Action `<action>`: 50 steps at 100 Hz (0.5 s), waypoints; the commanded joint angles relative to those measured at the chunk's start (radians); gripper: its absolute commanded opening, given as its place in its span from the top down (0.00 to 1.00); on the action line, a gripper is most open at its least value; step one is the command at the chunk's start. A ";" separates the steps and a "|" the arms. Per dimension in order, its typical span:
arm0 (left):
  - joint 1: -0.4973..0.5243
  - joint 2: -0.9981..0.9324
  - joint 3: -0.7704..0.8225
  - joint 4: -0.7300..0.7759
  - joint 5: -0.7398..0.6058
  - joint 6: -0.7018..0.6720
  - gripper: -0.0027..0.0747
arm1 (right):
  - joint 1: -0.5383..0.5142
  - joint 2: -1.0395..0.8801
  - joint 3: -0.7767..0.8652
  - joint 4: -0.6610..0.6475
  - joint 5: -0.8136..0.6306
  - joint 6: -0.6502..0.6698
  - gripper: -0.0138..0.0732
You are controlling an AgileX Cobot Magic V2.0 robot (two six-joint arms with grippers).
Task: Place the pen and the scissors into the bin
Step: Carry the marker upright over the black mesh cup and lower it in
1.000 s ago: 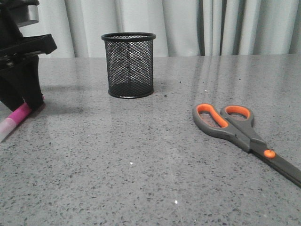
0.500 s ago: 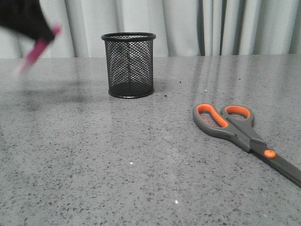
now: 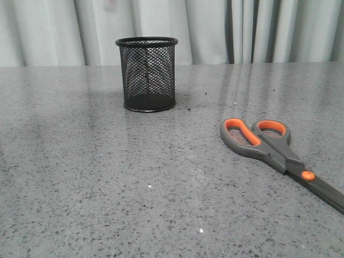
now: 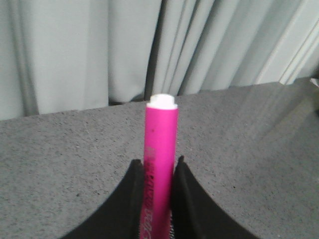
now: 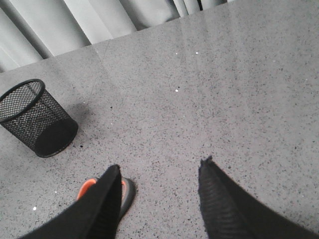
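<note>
Pink pen [image 4: 160, 164]: riding clamped in left gripper [image 4: 158, 199], above the counter. Right gripper [image 5: 159, 199] hanging wide open, empty. Bin [image 3: 147, 74] standing toward far edge; scissors [image 3: 279, 156] lying near right edge. Next: aligning pen over bin mouth.

Low front camera and right wrist camera share the bin [image 3: 147, 74].

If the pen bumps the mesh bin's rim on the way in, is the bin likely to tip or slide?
The bin looks light, being open wire mesh, so it could slide on the glossy table. Tipping seems less likely: it stands upright on a wide flat base.
</note>
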 commanded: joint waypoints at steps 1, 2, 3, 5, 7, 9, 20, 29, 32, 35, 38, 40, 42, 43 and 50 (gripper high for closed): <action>-0.034 0.011 -0.060 -0.071 -0.038 0.063 0.99 | 0.001 0.027 -0.037 0.013 -0.081 -0.012 0.48; -0.036 0.019 -0.064 -0.071 -0.038 0.067 0.99 | 0.001 0.031 -0.037 0.013 -0.081 -0.012 0.48; -0.039 0.023 -0.067 -0.071 -0.038 0.066 0.99 | 0.001 0.030 -0.037 0.013 -0.081 -0.012 0.48; -0.042 0.034 -0.076 -0.071 -0.038 0.068 0.99 | 0.001 0.033 -0.037 0.013 -0.081 -0.012 0.48; -0.044 0.045 -0.085 -0.071 -0.038 0.068 0.99 | 0.001 0.037 -0.037 0.013 -0.081 -0.012 0.48; -0.046 0.052 -0.093 -0.071 -0.038 0.068 0.99 | 0.001 0.039 -0.037 0.013 -0.078 -0.012 0.48; -0.049 0.104 -0.135 -0.071 -0.051 0.073 0.99 | 0.001 0.041 -0.037 0.013 -0.077 -0.012 0.48; -0.049 0.141 -0.152 -0.071 -0.083 0.076 0.99 | 0.001 0.041 -0.037 0.013 -0.070 -0.012 0.48; -0.049 0.150 -0.157 -0.071 -0.096 0.076 0.99 | 0.001 0.041 -0.037 0.013 -0.065 -0.012 0.48; -0.049 0.163 -0.160 -0.071 -0.113 0.076 0.99 | 0.001 0.041 -0.037 0.013 -0.063 -0.012 0.48; -0.049 0.173 -0.162 -0.071 -0.124 0.076 0.99 | 0.001 0.041 -0.037 0.013 -0.058 -0.012 0.48; -0.049 0.180 -0.164 -0.071 -0.133 0.076 0.99 | 0.001 0.041 -0.037 0.013 -0.056 -0.012 0.48; -0.049 0.186 -0.164 -0.071 -0.138 0.076 0.99 | 0.001 0.041 -0.037 0.013 -0.052 -0.012 0.48; -0.049 0.189 -0.164 -0.071 -0.144 0.076 0.99 | 0.001 0.041 -0.037 0.013 -0.052 -0.012 0.48; -0.049 0.210 -0.164 -0.071 -0.156 0.076 0.99 | 0.001 0.041 -0.037 0.013 -0.046 -0.012 0.48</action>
